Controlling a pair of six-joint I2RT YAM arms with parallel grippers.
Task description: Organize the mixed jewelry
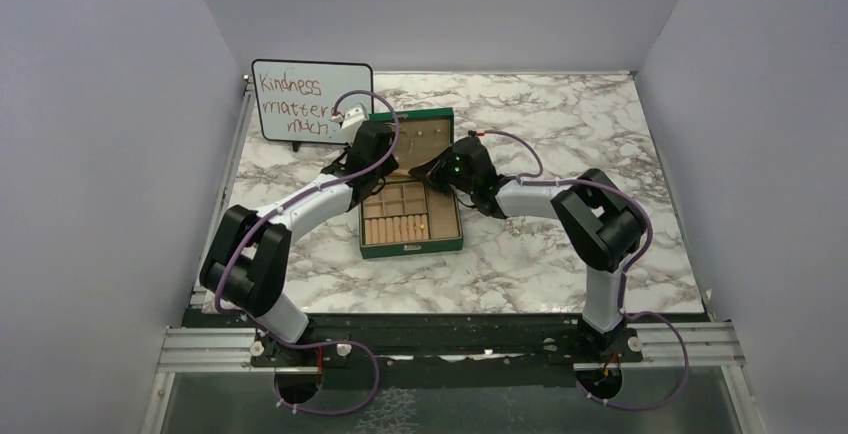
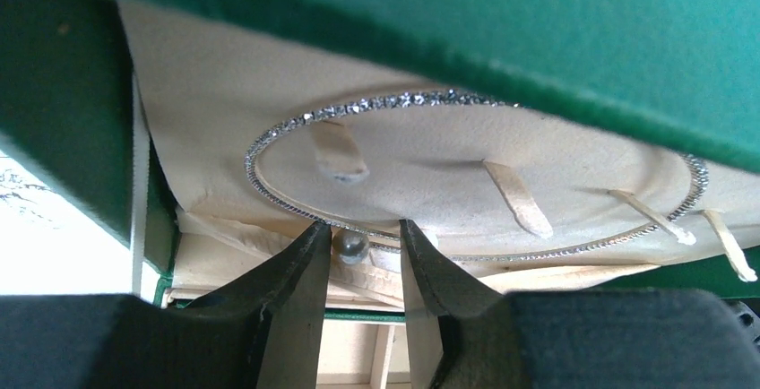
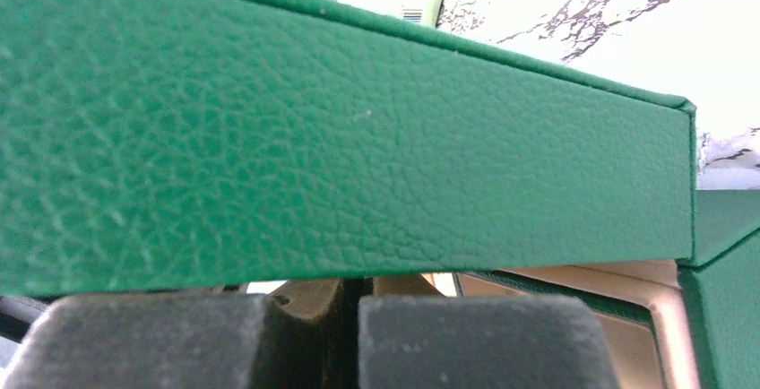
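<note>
top view looks down; both wrist views hug the green box (image 1: 412,249).

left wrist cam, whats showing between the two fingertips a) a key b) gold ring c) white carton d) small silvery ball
D: a small silvery ball shows in the gap of the left gripper, whose fingers stand apart, just below the sparkly silver loop lying against the tan lining of the green box lid.

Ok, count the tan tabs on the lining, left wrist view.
4, in a row: leftmost tab inside the sparkly hoop, a second, a third, the last far right. The green rim may hide more.
</note>
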